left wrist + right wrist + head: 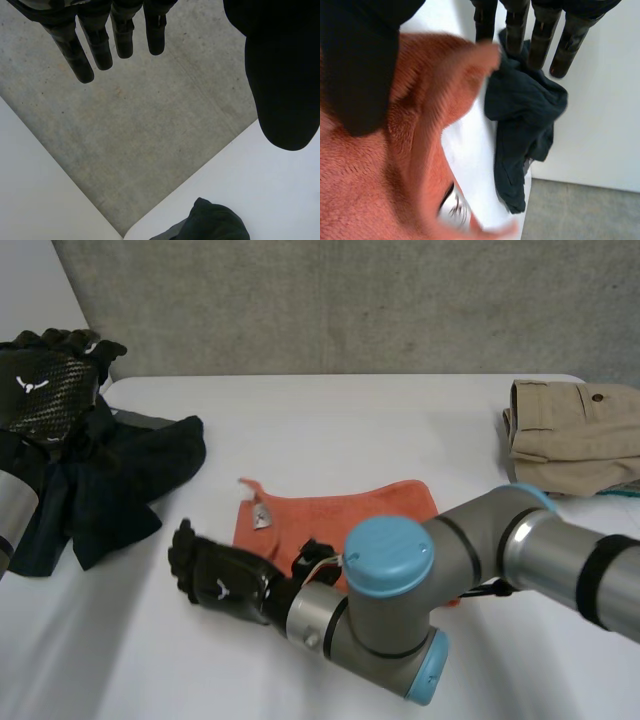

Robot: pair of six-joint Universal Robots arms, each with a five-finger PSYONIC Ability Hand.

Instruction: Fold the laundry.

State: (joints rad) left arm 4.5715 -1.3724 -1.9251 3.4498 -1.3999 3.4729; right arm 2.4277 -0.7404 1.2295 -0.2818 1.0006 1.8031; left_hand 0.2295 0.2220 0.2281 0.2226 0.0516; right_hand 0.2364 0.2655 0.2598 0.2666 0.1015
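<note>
An orange towel [340, 515] lies flat in the middle of the white table [350, 420], its white tag [262, 517] near its left corner. My right hand [220, 580] is low over the table just left of the towel's near corner and is open. In the right wrist view its fingers [540, 35] are straight and its thumb [360, 65] lies over the towel [370, 190], whose corner lifts beside it. A dark garment [120, 480] is bunched at the table's left. My left hand [45, 380] is raised above it, open, its fingers [100, 45] holding nothing.
Folded tan shorts [570, 425] sit at the table's far right on something teal [625, 490]. The dark garment [520, 125] lies beyond the right fingertips, close to the table edge. Grey floor [150, 125] lies beyond the table's left corner.
</note>
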